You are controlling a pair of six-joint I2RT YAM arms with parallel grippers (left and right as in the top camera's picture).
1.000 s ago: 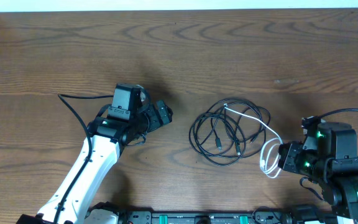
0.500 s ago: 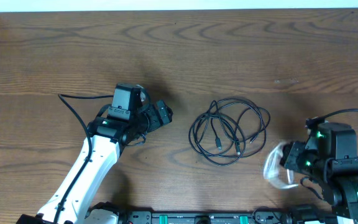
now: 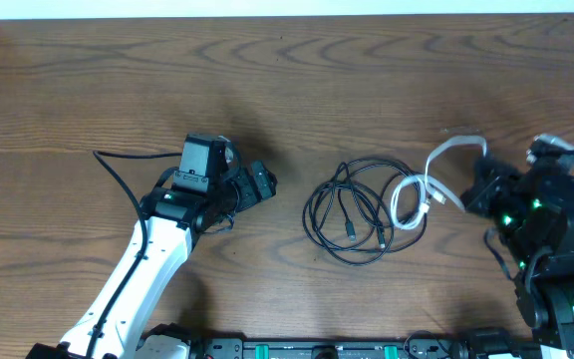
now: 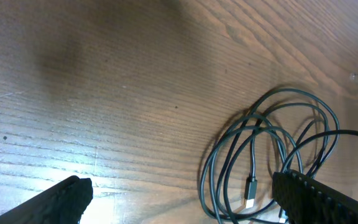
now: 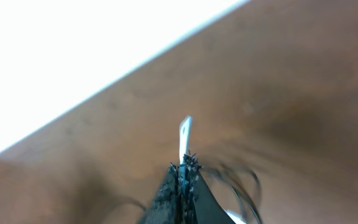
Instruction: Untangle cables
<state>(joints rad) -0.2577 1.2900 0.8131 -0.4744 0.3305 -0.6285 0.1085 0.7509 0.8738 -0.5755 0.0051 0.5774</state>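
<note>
Wood-grain table (image 3: 118,80), bare apart from the cables. Black cables (image 3: 350,229) lie in a loose coil of overlapping loops near centre, a little to the right, with two plug ends inside the coil. White cable (image 3: 430,165) is lifted at the coil's right edge: one end arcs up toward the right gripper (image 3: 471,187), and the rest droops in a small loop that overlaps the coil's right rim. Whether it threads through a black loop or only lies over it cannot be told. Right wrist view is blurred, but the right gripper (image 5: 182,183) shows its jaws pressed together on the white cable (image 5: 184,134), a short tip sticking out beyond them. Left gripper (image 3: 262,182) hovers left of the coil, apart from it; in its wrist view the left gripper (image 4: 185,199) has jaws spread wide and empty, the black cables (image 4: 252,180) ahead to the right. Judgement: the cables are light, limp and smooth-jacketed, so they will slide and drag neighbours along; a pull on one strand may tighten a crossing. Best hold is probably near a plug end, where the body is stiffer, or on an outer single strand of the coil.
</note>
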